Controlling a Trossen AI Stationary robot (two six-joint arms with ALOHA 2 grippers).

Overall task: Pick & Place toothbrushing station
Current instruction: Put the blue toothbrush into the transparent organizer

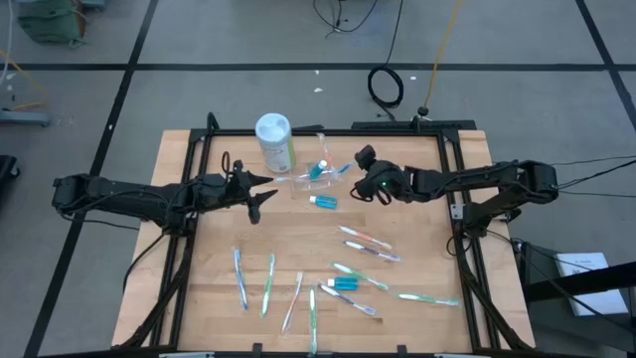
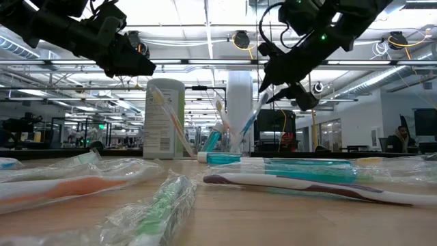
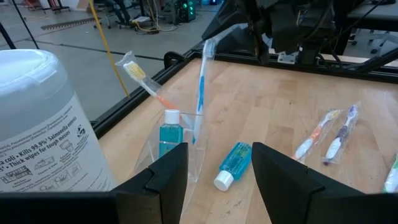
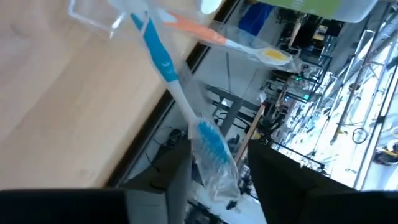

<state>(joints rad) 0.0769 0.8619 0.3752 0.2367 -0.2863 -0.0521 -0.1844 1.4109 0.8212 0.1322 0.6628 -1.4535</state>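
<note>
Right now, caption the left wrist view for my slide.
Right hand releasing a wrapped blue toothbrush into the clear holder, a small blue bottle lying alongside.

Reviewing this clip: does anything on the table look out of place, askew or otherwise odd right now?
One small blue bottle with a white cap lies flat on the wood beside the clear plastic holder, while another stands inside it. The wrapped blue-and-white toothbrush leans steeply out of the holder, its head between the right hand's fingers. Nothing looks spilled or broken.

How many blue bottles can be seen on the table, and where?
3. One bottle stands inside the clear holder; a second bottle lies on the table beside it; a third bottle lies among the loose toothbrushes. More could be hidden.
</note>
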